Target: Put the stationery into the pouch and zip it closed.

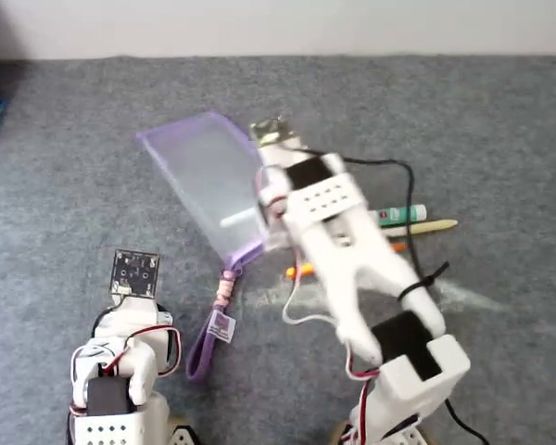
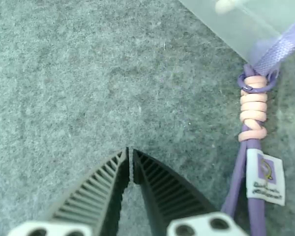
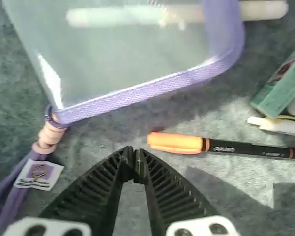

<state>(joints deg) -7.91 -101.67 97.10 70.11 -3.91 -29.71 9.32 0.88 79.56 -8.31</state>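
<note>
Purple-edged clear pouch [image 1: 202, 174] lies mid-table, apparently open; one white pen [image 3: 118, 15] seems partly inside. Left out, toward the right edge: one orange marker [image 3: 187, 143], one green tube [image 1: 403, 215], one green-and-white box, one cream pencil [image 1: 435, 225]. Zipping not yet done. Left gripper [image 2: 130, 164] and right gripper [image 3: 134, 164]: jaws together, empty.

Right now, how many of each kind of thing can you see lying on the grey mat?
Purple pouch: 1
White stick across the pouch's edge: 1
Orange-capped marker: 1
Green-and-white tube: 1
Pale yellow stick: 1
Green-and-white box: 1
Total: 6
</note>
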